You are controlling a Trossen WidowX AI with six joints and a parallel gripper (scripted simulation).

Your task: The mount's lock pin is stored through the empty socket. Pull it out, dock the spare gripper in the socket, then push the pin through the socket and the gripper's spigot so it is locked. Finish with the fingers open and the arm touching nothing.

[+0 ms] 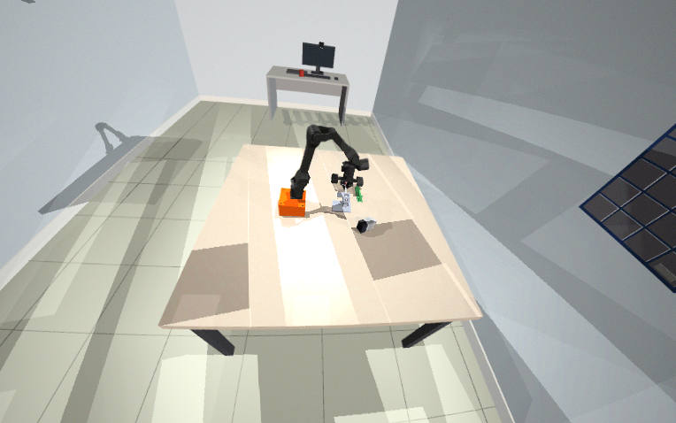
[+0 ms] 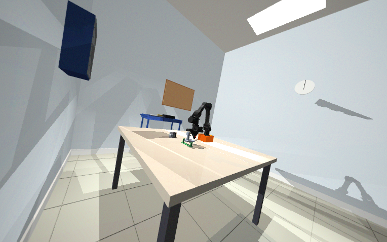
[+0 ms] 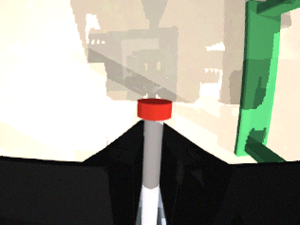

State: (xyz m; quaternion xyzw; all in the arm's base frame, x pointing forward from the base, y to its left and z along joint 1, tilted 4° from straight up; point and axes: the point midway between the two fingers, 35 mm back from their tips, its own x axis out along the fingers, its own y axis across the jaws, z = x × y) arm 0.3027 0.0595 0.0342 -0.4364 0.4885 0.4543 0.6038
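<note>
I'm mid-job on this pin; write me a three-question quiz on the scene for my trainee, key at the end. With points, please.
1. True or false: the pincer [image 1: 346,185] [image 2: 194,137] [image 3: 150,127] is shut on the lock pin [image 3: 151,156].
2. Which colour is the pin's end cap [image 3: 155,109]?
A) green
B) red
C) blue
3. Fill in the blank: the spare gripper [image 1: 366,225] [image 2: 172,134] lies on the ____, away from the mount [image 1: 341,204] [image 2: 188,137].

Key: 1 true; 2 B; 3 table [image 1: 309,279] [image 2: 199,168]
</note>
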